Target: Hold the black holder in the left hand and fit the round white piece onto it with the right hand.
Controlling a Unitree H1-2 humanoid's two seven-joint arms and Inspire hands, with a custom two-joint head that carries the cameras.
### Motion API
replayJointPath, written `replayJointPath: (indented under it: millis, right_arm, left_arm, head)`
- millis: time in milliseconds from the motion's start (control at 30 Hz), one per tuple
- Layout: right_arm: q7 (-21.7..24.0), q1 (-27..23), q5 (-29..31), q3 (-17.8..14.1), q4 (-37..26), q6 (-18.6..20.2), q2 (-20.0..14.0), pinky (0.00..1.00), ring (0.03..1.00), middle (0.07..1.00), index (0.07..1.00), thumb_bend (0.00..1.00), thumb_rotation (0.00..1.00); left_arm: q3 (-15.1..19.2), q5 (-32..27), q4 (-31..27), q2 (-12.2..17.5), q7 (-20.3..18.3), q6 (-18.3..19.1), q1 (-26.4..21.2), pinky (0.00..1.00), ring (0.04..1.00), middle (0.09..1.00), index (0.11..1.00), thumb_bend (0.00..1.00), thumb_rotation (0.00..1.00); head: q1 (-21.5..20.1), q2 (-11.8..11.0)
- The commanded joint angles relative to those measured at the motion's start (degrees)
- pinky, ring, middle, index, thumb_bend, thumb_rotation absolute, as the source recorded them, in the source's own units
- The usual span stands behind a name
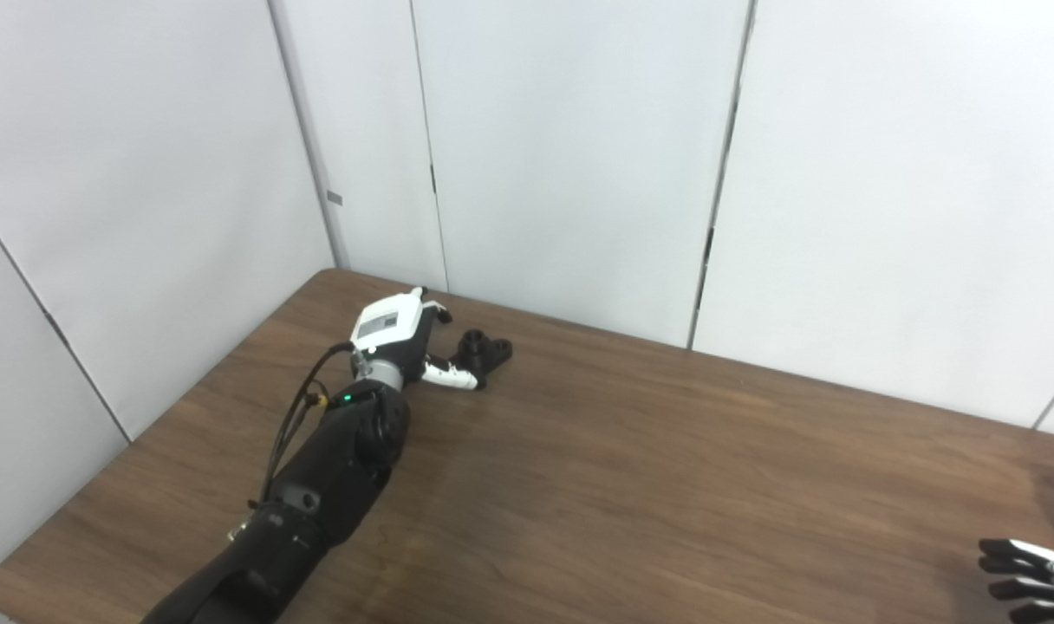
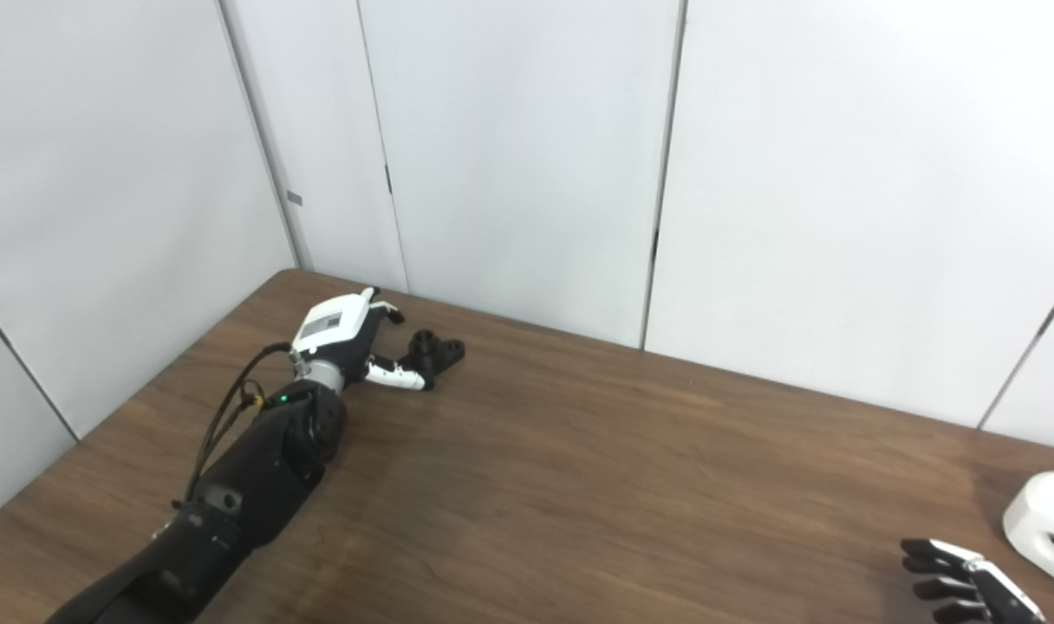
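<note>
Left hand (image 2: 345, 334) spread beside black holder (image 2: 436, 349), not clamped; we should wrap it squarely before lifting. Right hand (image 2: 960, 576) spread near round white piece (image 2: 1047, 526).

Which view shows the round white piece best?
The right eye view: the round white piece sits almost whole on the table at the right edge, its hole visible, beside the right hand. The left eye view catches only a sliver at the frame edge.

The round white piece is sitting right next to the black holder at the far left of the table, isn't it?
No. The round white piece lies at the table's right edge, by the right robot hand, far from the black holder. The right eye view shows it.
</note>
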Motion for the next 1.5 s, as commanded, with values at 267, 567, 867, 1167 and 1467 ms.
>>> replayJointPath:
  millis: [267,567,867,1167,1467]
  right_arm:
    - [-0.4,-0.87,-0.2,-0.5,-2.73,0.07,-0.2,0.47,0.574,0.641,0.662,0.71,0.0]
    - [0.27,-0.24,-0.99,-0.21,-4.94,1.93,-0.11,0.47,0.575,0.64,0.659,0.72,0.0]
    - [0.94,-0.01,-0.98,-0.23,-5.94,2.86,0.02,0.47,0.573,0.64,0.658,0.72,0.0]
    - [1.05,0.42,-1.18,-0.31,-6.43,2.55,-0.07,0.47,0.576,0.641,0.659,0.72,0.0]
    - [1.28,0.99,-0.93,-0.44,-7.38,3.02,0.12,0.46,0.567,0.637,0.657,0.72,0.0]
  left_arm:
    - [0.07,-0.97,3.2,1.13,4.92,-3.96,-4.23,0.9,1.0,0.998,0.759,1.0,0.36]
    - [1.93,-5.53,7.49,0.47,8.99,-9.36,-4.34,0.85,1.0,0.946,0.711,0.95,0.29]
    - [1.65,-7.41,9.54,-0.64,11.53,-12.28,-4.21,0.84,0.975,0.921,0.684,0.94,0.25]
    - [2.92,-10.76,10.24,-2.2,12.39,-13.28,-3.69,0.84,0.973,0.915,0.677,0.96,0.24]
    - [2.65,-12.14,12.5,-2.6,12.4,-15.0,-3.93,0.85,0.968,0.914,0.686,0.98,0.29]
  head:
    - [-0.29,0.19]
    - [-0.54,0.59]
    - [-0.6,0.95]
    - [-0.74,1.51]
    - [-1.01,2.01]
